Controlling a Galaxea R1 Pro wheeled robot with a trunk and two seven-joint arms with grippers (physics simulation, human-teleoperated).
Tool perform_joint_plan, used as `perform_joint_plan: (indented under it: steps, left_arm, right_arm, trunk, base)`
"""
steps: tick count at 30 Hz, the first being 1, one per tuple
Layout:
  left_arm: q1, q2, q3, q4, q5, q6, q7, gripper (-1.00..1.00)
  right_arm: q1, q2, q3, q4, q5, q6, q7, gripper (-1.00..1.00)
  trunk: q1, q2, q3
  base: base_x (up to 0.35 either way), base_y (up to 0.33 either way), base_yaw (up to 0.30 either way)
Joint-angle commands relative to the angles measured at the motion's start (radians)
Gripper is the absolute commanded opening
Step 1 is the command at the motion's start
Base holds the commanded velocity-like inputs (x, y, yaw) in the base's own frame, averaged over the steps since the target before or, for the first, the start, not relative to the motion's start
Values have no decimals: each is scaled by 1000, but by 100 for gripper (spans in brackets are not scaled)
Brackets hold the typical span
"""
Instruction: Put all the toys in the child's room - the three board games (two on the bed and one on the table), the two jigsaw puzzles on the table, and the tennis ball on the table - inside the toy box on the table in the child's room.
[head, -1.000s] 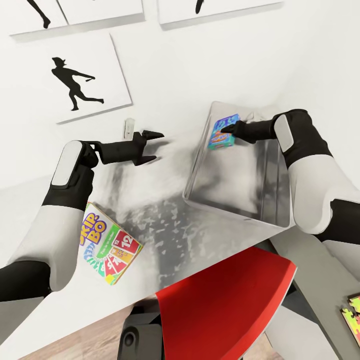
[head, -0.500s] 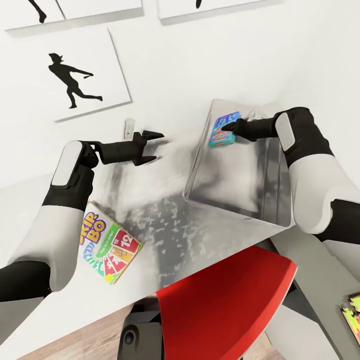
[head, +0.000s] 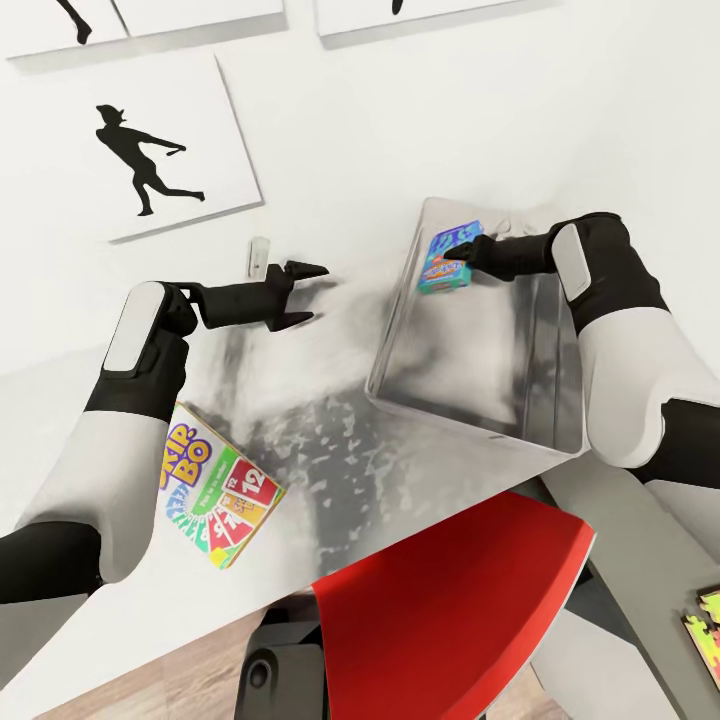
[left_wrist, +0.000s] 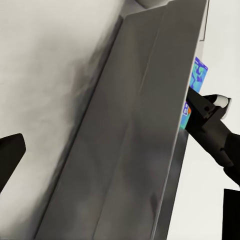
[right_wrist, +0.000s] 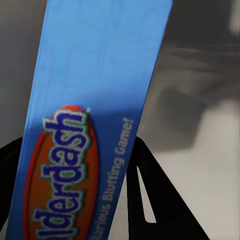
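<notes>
My right end effector (head: 452, 262) pinches the blue board game (head: 447, 260), holding it tilted on edge over the toy box (head: 470, 395), near the box's far corner by the wall. The bin's floor lies straight below the game, so the release is, I judge, the next step. My left end effector (head: 300, 294) hangs spread and empty over the table (head: 330, 470), beside the box's left wall. One SKIP-BO box (head: 215, 484) lies flat near the table's front edge, closer to my left arm. One jigsaw puzzle (head: 705, 625) peeks in at lower right.
</notes>
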Motion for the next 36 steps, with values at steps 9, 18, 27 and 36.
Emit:
perform_joint_plan:
  steps: [9,18,27,36]
  left_arm:
    - [-1,-3,-1,-1,11,0,10,100]
    - [-1,-4,-2,-1,11,0,10,100]
    - [-1,-4,-2,-1,11,0,10,100]
    - [-1,-4,-3,-1,11,0,10,100]
  right_arm:
    - [-1,0,-3,-1,-9,7,-2,-100]
    - [0,0,-3,-1,-9,7,-2,-100]
    - [0,0,-3,-1,-9,7,-2,-100]
    - [1,0,-3,-1,-9,7,-2,-100]
  trunk:
    - [1,-2,-2]
    - [1,-2,-7]
    - [1,-2,-17]
    - [1,-2,-20]
  base:
    - [0,0,0]
    - [0,0,0]
    - [0,0,0]
    - [0,0,0]
